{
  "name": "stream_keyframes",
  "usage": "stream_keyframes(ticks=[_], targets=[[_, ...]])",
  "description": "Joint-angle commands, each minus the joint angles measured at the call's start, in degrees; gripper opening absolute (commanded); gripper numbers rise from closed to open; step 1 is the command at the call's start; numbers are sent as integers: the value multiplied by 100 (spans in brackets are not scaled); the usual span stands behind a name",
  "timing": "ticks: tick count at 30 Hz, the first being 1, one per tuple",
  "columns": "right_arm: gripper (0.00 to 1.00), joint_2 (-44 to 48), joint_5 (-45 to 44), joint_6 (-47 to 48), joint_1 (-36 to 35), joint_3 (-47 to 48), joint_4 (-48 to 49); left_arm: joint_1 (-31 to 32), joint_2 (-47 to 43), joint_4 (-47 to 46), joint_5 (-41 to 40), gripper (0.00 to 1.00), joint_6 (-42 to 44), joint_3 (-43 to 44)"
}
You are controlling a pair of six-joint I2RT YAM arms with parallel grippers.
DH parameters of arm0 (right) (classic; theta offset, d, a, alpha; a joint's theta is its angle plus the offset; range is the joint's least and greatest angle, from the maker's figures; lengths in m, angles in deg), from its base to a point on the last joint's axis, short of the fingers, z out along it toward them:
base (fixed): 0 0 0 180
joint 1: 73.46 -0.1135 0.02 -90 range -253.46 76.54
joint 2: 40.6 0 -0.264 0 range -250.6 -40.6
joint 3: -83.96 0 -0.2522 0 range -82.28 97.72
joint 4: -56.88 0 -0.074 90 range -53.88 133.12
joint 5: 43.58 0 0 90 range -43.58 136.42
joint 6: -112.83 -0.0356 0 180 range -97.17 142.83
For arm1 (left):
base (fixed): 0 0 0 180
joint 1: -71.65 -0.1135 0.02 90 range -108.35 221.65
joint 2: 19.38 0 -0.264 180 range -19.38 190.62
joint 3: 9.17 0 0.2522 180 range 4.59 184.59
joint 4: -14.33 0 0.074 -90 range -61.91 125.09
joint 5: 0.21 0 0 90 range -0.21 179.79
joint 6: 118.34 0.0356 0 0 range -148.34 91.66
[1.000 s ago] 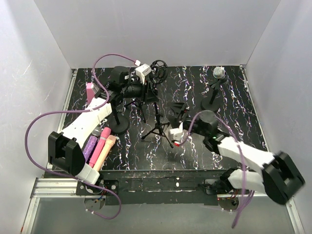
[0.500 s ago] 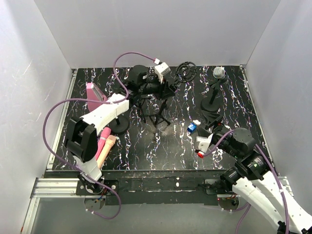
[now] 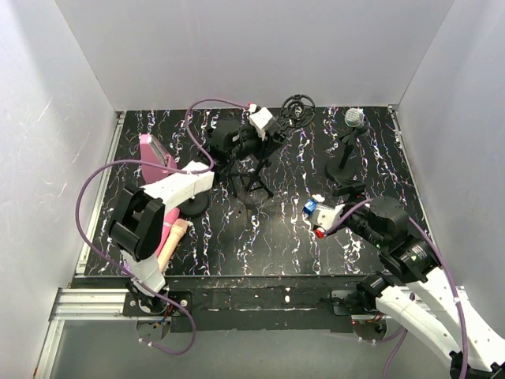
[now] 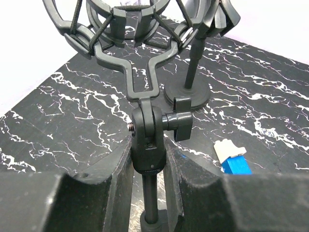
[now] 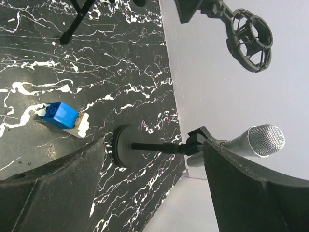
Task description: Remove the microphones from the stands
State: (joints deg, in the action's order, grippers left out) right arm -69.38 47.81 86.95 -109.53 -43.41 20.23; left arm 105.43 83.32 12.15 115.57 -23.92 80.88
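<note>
The microphone (image 3: 354,118), with a silver mesh head and grey body, sits in a clip on a black round-base stand (image 3: 343,168) at the back right. In the right wrist view the microphone (image 5: 256,141) and its stand (image 5: 126,145) lie straight ahead. My right gripper (image 3: 335,207) (image 5: 154,159) is open and empty, just short of the stand's base. My left gripper (image 3: 266,136) (image 4: 148,159) is shut on the swivel joint of a black tripod stand (image 4: 148,140), which carries an empty shock mount (image 3: 297,109).
A blue and white brick (image 3: 310,207) lies on the table next to my right gripper. Pink microphones (image 3: 166,237) lie at the front left beside another round base (image 3: 192,204). A pink object (image 3: 154,150) stands at the left. White walls enclose the table.
My left gripper carried the tripod stand with the shock mount to the right. My right arm swung back from the centre to the right and now faces the microphone stand.
</note>
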Motion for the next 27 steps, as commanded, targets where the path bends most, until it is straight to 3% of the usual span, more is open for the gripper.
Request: stream_keyframes(ticks=[1, 13, 16, 19, 23, 27], targets=[[89, -330, -34, -154, 4, 533, 22, 234, -784, -980, -784, 0, 41, -675], [88, -849, 318, -303, -40, 630, 145, 384, -2587, -182, -1119, 0, -3, -2197], [88, -980, 415, -540, -84, 674, 145, 393, -2859, 99, -1163, 7, 5, -2417], [88, -1078, 468, -804, -110, 736, 101, 393, -3211, 398, -1066, 20, 164, -2706], [88, -1095, 477, -918, -119, 780, 48, 401, -3703, 1109, -1075, 56, 444, -2935], [88, -1069, 485, -1041, -119, 771, -4, 401, -4212, 2066, -1023, 74, 919, -3050]])
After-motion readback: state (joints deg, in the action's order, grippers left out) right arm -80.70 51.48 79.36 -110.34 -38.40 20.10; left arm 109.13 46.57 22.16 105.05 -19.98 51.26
